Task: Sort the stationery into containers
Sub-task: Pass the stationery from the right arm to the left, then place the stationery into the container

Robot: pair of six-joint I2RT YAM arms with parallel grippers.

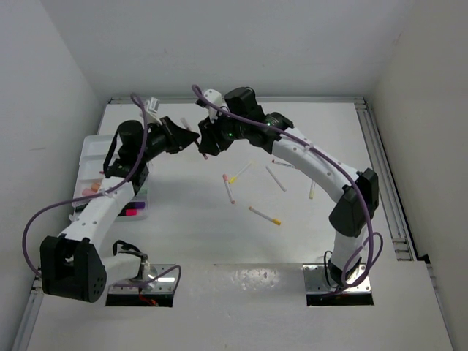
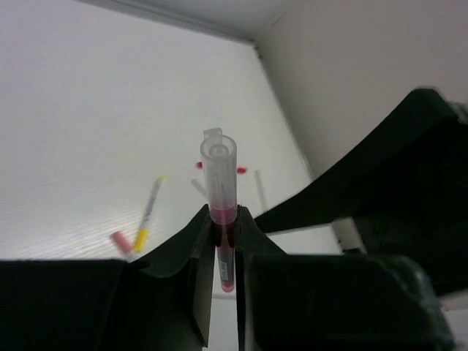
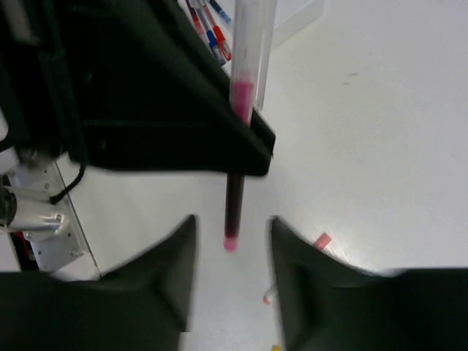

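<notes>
A thin pink pen [image 2: 219,179] with a clear cap hangs in mid-air between our two grippers. Our left gripper [image 2: 223,219] is clenched on its barrel. Our right gripper [image 3: 232,232] stands released, jaws either side of the pen's tip without touching. We judge the pen light, stiff and smooth, likely to swivel, and best pinched mid-barrel. The white tray [image 1: 89,150] lies to the left.

pen [image 2: 221,208] clear cap, pink body | tray [image 1: 88,146] white | table [image 1: 219,245] white
</notes>
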